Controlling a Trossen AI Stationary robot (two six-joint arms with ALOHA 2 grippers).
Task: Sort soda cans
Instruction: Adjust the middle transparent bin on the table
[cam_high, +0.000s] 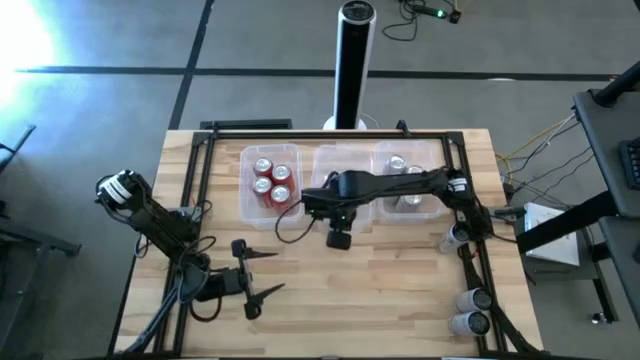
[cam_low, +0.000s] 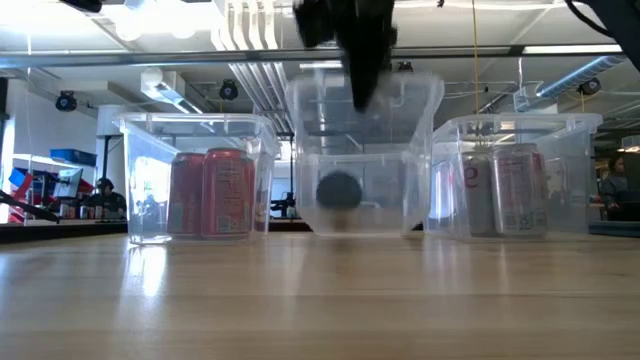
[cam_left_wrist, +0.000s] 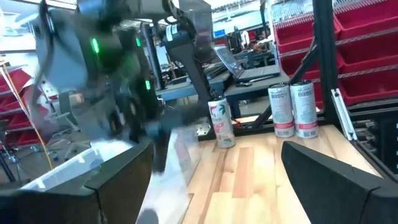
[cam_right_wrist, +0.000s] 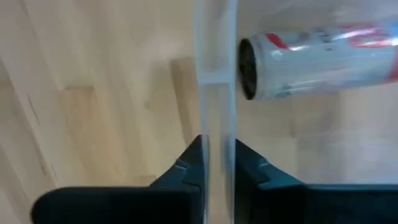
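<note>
Three clear tubs stand in a row at the table's far side. The left tub (cam_high: 268, 180) holds four red soda cans (cam_high: 270, 182). The right tub (cam_high: 432, 160) holds silver-grey cans (cam_low: 505, 190). In the middle tub (cam_low: 362, 150) one pale can with red marks (cam_right_wrist: 317, 59) lies on its side, its dark end (cam_low: 340, 190) toward the near edge. My right gripper (cam_high: 338, 212) is shut on this tub. My left gripper (cam_high: 272, 273) waits open at the near left, with nothing between its fingers. My right gripper pinches the middle tub's near wall at its top rim (cam_right_wrist: 215, 134), with one finger (cam_right_wrist: 183, 171) outside the tub and the other inside. The fingers come from above, pointing down. In the low view the tub's bottom (cam_low: 360, 228) sits slightly higher than its neighbours' bottoms.
Three more cans (cam_high: 457, 237) (cam_high: 475, 298) (cam_high: 465, 322) stand along the table's right edge, upright in the left wrist view (cam_left_wrist: 281, 112). A black frame rail (cam_high: 200, 200) runs around the tabletop. Bare wood (cam_high: 380, 290) lies between the tubs and the near edge.
</note>
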